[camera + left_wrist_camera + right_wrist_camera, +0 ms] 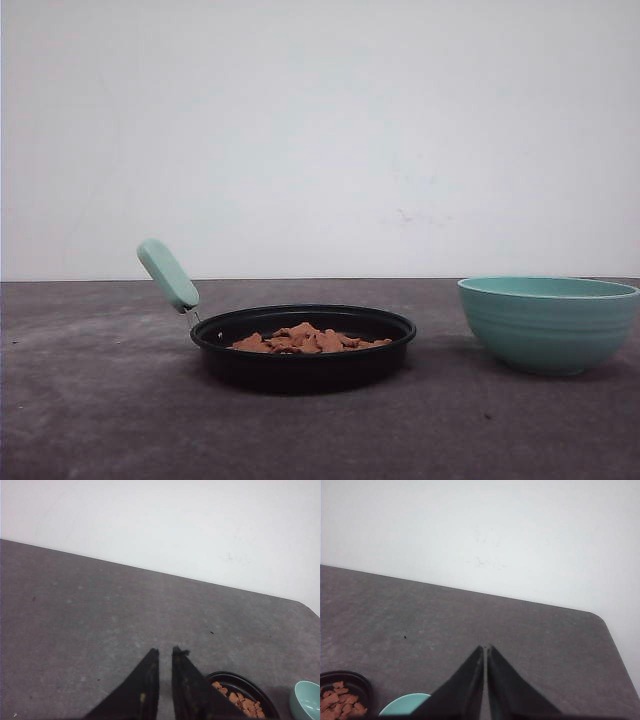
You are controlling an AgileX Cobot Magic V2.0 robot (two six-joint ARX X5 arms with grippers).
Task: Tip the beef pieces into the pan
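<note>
Black and shallow, the pan [303, 350] sits on the grey table [100, 400] a little left of centre in your front view, its mint-green handle [168, 274] rising up and away to the left on a thin metal neck. The beef pieces [308, 339] lie inside it as a low heap of orange-brown chunks, so you can take them as already in the pan. To the right, clearly apart from the pan, stands a teal ribbed bowl [549, 323], upright; from this low angle you cannot see into it.

In your left wrist view, the left gripper [165, 652] hangs above bare tabletop with its two dark fingers [142, 690] nearly together (only a narrow slit of table shows between them), and nothing is held. The pan with its beef peeks in beside the fingers, and an edge of the bowl shows at the corner.

In your right wrist view, the right gripper [485, 648] has its fingers [457, 692] pressed tip to tip, with nothing in their grasp. It too is over the table, with the bowl's rim and part of the pan visible beneath and beside it.
</note>
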